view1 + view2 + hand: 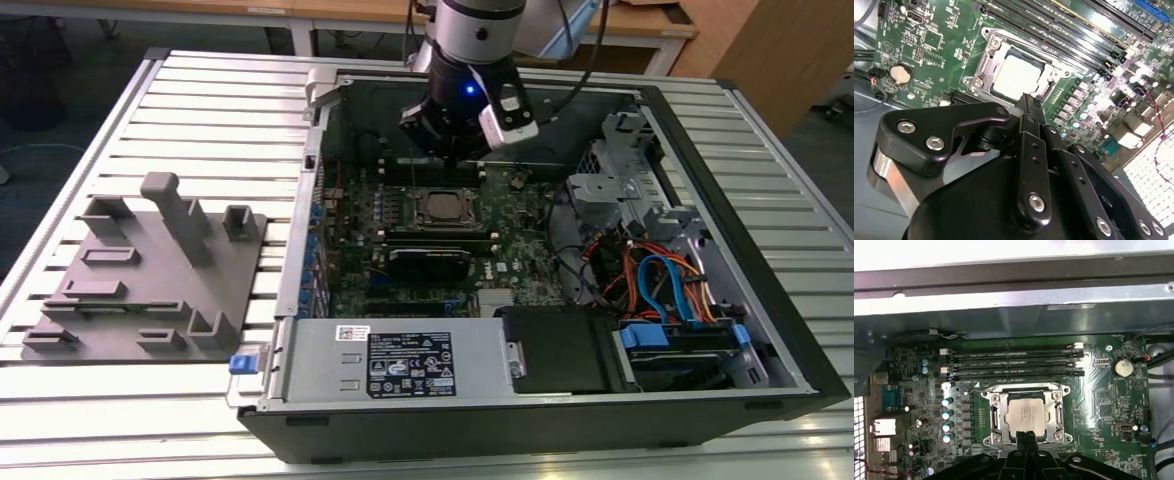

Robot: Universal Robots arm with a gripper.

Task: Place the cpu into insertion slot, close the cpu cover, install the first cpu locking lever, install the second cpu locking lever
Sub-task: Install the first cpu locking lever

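cpu [1025,414] in the insertion slot [1024,389]

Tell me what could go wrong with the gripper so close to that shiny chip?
1. The gripper has its tip in the air above the cpu cover; a slip might scratch the cpu or bend that thin frame.
2. Small capacitors stand close beside the cover; a sideways slide might knock one.

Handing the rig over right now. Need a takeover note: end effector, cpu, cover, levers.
End effector: shut, nothing seen in it, tip in the air above the cpu cover.
Cpu: seated in the insertion slot.
Cpu cover: lying flat over the cpu.
Done: placement and cover closing.
Left: both locking levers; I cannot tell whether either is latched.
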